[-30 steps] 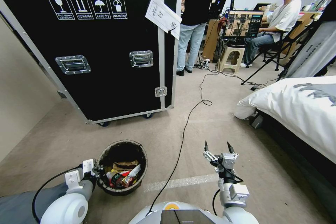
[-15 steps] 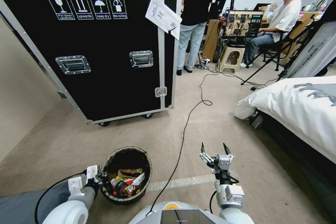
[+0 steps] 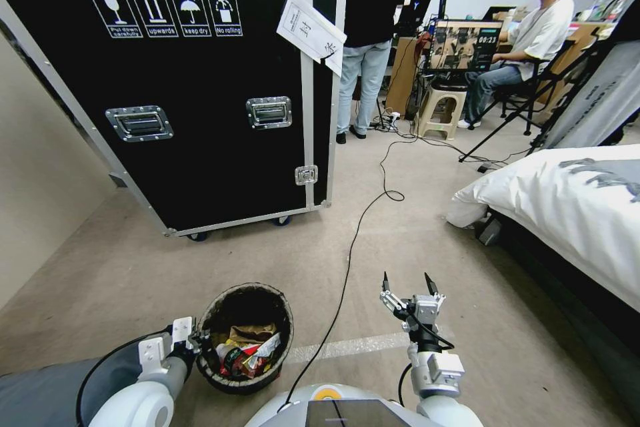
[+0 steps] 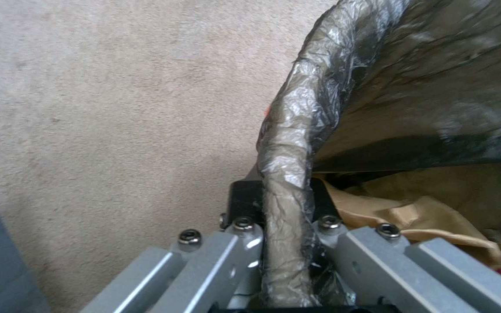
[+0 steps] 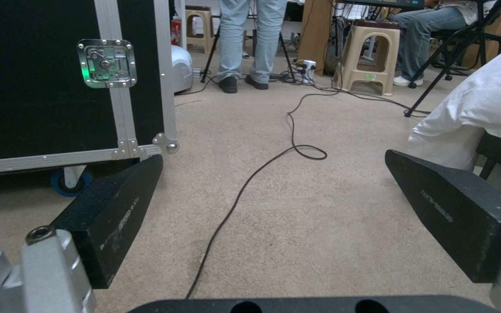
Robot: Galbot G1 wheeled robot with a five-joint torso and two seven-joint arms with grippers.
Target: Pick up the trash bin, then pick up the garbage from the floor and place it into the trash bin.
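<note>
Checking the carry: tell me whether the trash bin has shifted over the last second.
Yes. Held by the left gripper, the trash bin has moved toward the robot and slightly right, nearer the black cable and farther from the flight case.

We can't see the trash bin outer wall: the bag liner covers the rim. Left gripper fingertips are hidden behind that rim. The garbage lies piled, lower pieces buried. The flight case top is cut off, the bed runs off the edge.
</note>
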